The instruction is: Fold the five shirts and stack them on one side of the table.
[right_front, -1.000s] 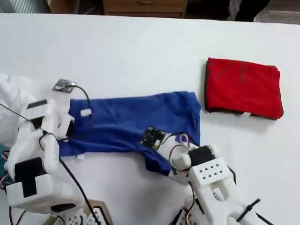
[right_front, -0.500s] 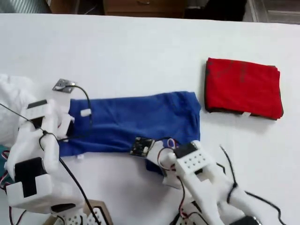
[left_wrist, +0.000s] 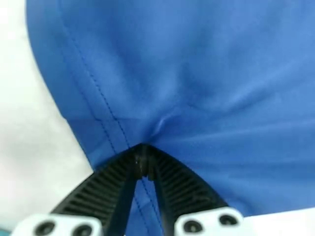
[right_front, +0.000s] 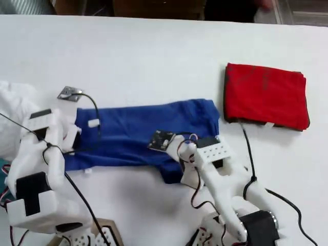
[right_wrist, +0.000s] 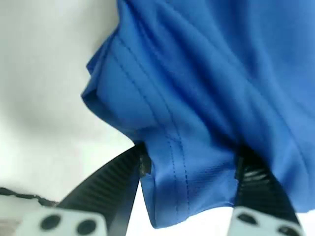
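Straddling blue cotton shirt [right_front: 148,130] lower-right hem: right gripper [right_wrist: 192,166] fingers apart | left gripper [left_wrist: 141,160] fingers clamped on left-end hem | long axis left-right

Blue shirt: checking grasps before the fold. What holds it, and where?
The left gripper pinches the blue shirt at its stitched hem; the right gripper stands open astride another hem, holding nothing.

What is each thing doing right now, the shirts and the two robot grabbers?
Blue fabric shirt: laid flat in a long strip, not folded small.
Red fabric shirt: folded into a neat rectangle, apart from the blue one.
White cloth heap: bunched up at the table's edge.
Left gripper: shut, pinching the blue shirt's edge.
Right gripper: open, fingers either side of a blue hem.
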`<act>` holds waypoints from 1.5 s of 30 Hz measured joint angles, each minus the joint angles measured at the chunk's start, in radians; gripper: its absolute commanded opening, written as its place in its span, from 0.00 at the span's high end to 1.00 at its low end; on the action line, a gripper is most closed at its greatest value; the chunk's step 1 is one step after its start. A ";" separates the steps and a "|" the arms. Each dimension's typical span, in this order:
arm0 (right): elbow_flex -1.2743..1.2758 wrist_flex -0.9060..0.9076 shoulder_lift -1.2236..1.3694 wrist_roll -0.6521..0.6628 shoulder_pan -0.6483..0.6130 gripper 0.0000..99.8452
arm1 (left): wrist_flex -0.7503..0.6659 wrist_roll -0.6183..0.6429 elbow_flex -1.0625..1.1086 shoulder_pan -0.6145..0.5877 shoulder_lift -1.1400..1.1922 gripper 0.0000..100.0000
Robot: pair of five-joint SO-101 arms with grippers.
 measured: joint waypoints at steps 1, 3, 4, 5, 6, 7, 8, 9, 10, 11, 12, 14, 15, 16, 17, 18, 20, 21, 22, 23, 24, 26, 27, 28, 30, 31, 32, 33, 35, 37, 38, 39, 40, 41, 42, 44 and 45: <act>0.000 0.000 0.002 0.006 0.002 0.72 | 0.000 0.000 0.000 0.000 0.000 0.97; -0.003 0.000 0.003 0.009 0.002 0.72 | 0.000 0.000 0.000 0.000 0.000 0.97; -0.003 0.000 0.003 0.009 0.002 0.72 | 0.000 0.000 0.000 0.000 0.000 0.97; -0.003 0.000 0.003 0.009 0.002 0.72 | 0.000 0.000 0.000 0.000 0.000 0.97; -0.003 0.002 0.003 0.009 0.002 0.74 | 0.000 0.000 0.000 0.000 0.000 0.97; -0.003 0.003 0.003 0.012 0.002 0.78 | 0.000 0.000 0.000 0.000 0.000 0.97; -0.003 0.005 0.003 0.012 0.002 0.83 | 0.000 0.000 0.000 0.000 0.000 0.97; -0.008 0.011 0.003 0.012 0.003 0.90 | 0.000 0.000 0.000 0.000 0.000 0.97; -0.014 0.015 0.003 0.012 0.005 0.98 | 0.000 0.000 0.000 0.000 0.000 0.97; -0.021 0.017 0.003 0.012 0.008 0.99 | 0.000 0.000 0.000 0.000 0.000 0.97; -0.023 0.018 0.005 0.012 0.015 0.96 | 0.000 0.000 0.000 0.000 0.000 0.97; -0.021 0.018 0.005 0.009 0.026 0.97 | 0.000 0.000 0.000 0.000 0.000 0.97; -0.015 0.018 0.005 0.009 0.026 0.99 | 0.000 0.000 0.000 0.000 0.000 0.97; -0.020 0.020 0.011 0.009 0.026 0.98 | 0.000 0.000 0.000 0.000 0.000 0.97; -0.026 0.021 0.011 0.009 0.026 0.98 | 0.000 0.000 0.000 0.000 0.000 0.97; -0.035 0.023 0.012 0.009 0.026 0.98 | 0.000 0.000 0.000 0.000 0.000 0.97; -0.061 0.037 0.012 0.009 0.026 0.98 | 0.000 0.000 0.000 0.000 0.000 0.97; -0.083 0.044 0.015 0.009 0.026 0.98 | 0.000 0.000 0.000 0.000 0.000 0.97; -0.109 0.057 0.015 0.012 0.026 0.98 | 0.000 0.000 0.000 0.000 0.000 0.97; -0.140 0.071 0.015 0.014 0.026 0.98 | 0.000 0.000 0.000 0.000 0.000 0.97; -0.172 0.086 0.015 0.017 0.026 0.98 | 0.000 0.000 0.000 0.000 0.000 0.97; -0.245 0.127 0.015 0.048 0.026 0.98 | 0.000 0.000 0.000 0.000 0.000 0.97; -0.281 0.147 0.015 0.063 0.026 0.98 | 0.000 0.000 0.000 0.000 0.000 0.97; -0.313 0.166 0.015 0.077 0.026 0.98 | 0.000 0.000 0.000 0.000 0.000 0.97; -0.368 0.198 0.015 0.103 0.026 0.98 | 0.000 0.000 0.000 0.000 0.000 0.97; -0.391 0.206 0.021 0.112 0.026 0.98 | 0.000 0.000 0.000 0.000 0.000 0.97; -0.416 0.209 0.037 0.118 0.026 0.98 | 0.000 0.000 0.000 0.000 0.000 0.97; -0.437 0.210 0.055 0.123 0.026 0.98 | 0.000 0.000 0.000 0.000 0.000 0.97; -0.491 0.210 0.109 0.126 0.035 0.98 | 0.000 0.000 0.000 0.000 0.000 0.97; -0.557 0.210 0.184 0.126 0.052 0.98 | 0.000 0.000 0.000 0.000 0.000 0.97; -0.595 0.210 0.227 0.126 0.063 0.98 | 0.000 0.000 0.000 0.000 0.000 0.97; -0.634 0.210 0.270 0.126 0.074 0.98 | 0.000 0.000 0.000 0.000 0.000 0.97; -0.672 0.213 0.313 0.126 0.087 0.98 | 0.000 0.000 0.000 0.000 0.000 0.97; -0.713 0.215 0.361 0.124 0.100 0.97 | 0.000 0.000 0.000 0.000 0.000 0.97; -0.750 0.218 0.399 0.124 0.112 0.95 | 0.000 0.000 0.000 0.000 0.000 0.97; -0.821 0.247 0.470 0.124 0.124 0.88 | 0.000 0.000 0.000 0.000 0.000 0.97; -0.855 0.269 0.494 0.124 0.127 0.84 | 0.000 0.000 0.000 0.000 0.000 0.97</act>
